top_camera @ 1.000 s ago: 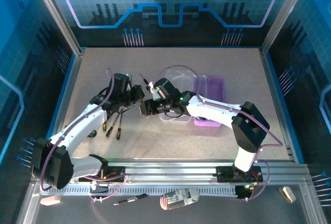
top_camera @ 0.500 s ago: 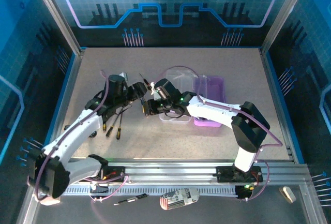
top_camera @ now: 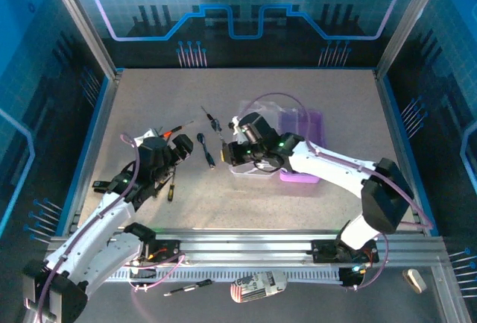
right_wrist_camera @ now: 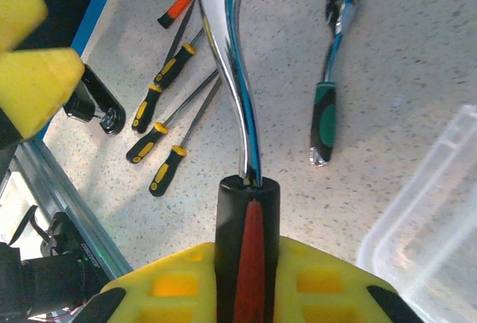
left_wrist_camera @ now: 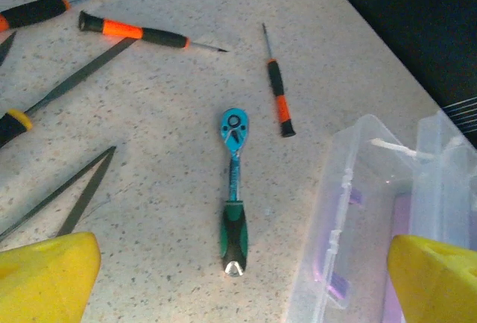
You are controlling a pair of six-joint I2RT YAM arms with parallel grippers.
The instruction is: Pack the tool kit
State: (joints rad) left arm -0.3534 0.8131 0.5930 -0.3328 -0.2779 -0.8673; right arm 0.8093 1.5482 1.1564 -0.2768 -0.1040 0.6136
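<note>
The tool kit, a purple box with its clear lid open, sits right of centre; its clear wall also borders the left wrist view. My right gripper is shut on the black-and-red handle of a tool with a bent chrome shaft, held above the table left of the box. My left gripper stands wide open with nothing between its yellow fingers. A green-handled ratchet lies under it. From above, the left gripper is a short way left of the right gripper.
Orange-and-black screwdrivers and thin files lie on the table left of the box. Yellow-and-black handled tools lie nearer the front. A small black part rests by the blue table edge.
My left gripper has opened, let go of the black-and-red handled tool and drawn back left. The right gripper has closed on that tool and shifted slightly right.
</note>
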